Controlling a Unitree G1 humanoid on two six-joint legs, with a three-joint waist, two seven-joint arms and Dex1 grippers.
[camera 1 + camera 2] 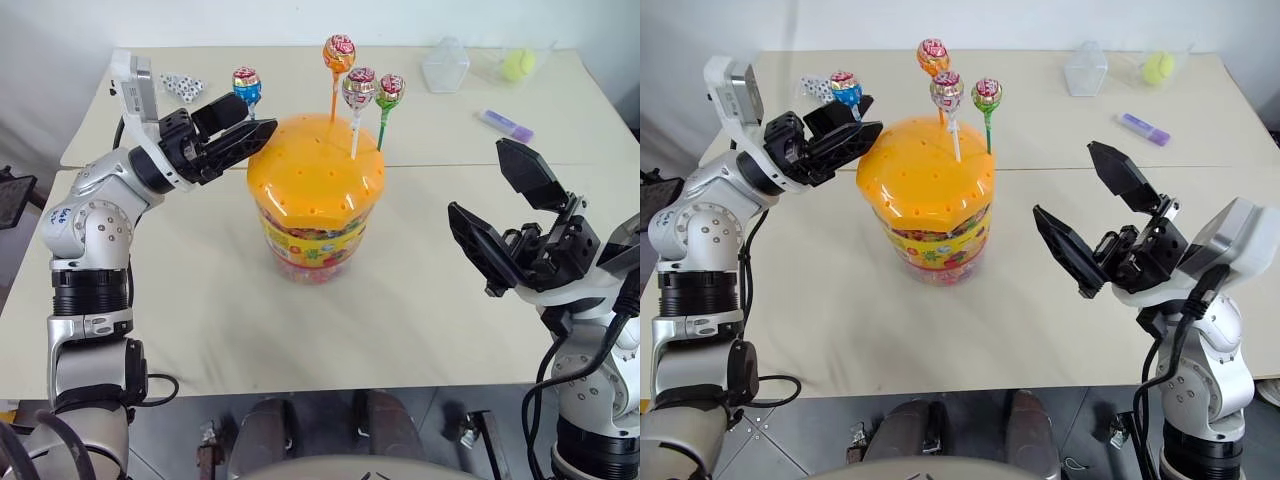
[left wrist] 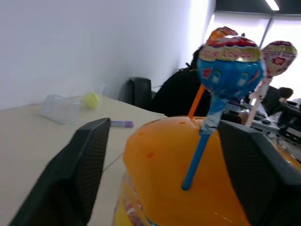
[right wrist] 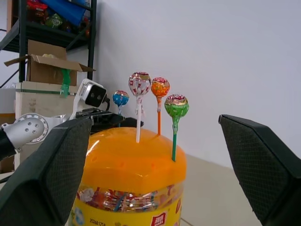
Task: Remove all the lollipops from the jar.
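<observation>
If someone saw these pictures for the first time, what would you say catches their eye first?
The large clear jar with an orange domed lid at mid-table, with four wrapped lollipops standing in its holes. The left gripper has its black fingers on either side of the blue-stick lollipop, not yet shut; the right gripper waits wide open beside the jar.

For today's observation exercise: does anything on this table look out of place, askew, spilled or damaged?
Nothing stands out. The jar stands upright with its orange lid on, and four lollipops stick up from the lid's holes. The left gripper brackets the blue lollipop without visibly pinching its stick.
</observation>
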